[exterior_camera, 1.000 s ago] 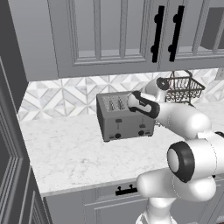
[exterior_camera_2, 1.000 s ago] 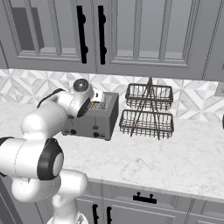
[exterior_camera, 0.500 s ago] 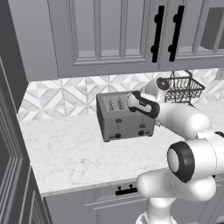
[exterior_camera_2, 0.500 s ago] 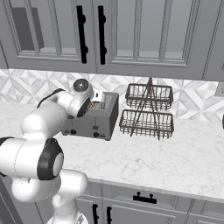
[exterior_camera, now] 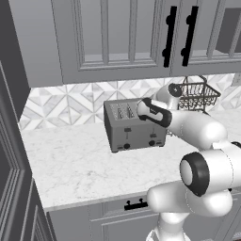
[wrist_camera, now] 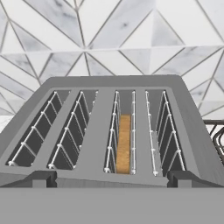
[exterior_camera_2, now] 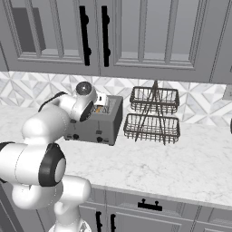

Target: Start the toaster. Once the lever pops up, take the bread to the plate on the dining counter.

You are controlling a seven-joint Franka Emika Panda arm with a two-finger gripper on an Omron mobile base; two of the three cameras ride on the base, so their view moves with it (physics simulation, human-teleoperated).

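Toaster [exterior_camera: 134, 126] sits on the marble counter [exterior_camera: 75, 164] by the backsplash, bread [wrist_camera: 124, 143] down in its 3rd slot. Tool [wrist_camera: 112, 178] hangs above the toaster's front edge, fingers spread wide, holding nothing. Lever looks already pressed, though I can't tell for sure; waiting and carrying bread to the plate both remain.

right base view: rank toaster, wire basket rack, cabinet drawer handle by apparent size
1. wire basket rack, widest and tallest, though only narrowly ahead.
2. toaster, partly hidden by the arm, so its true extent is unsure.
3. cabinet drawer handle, clearly smallest.
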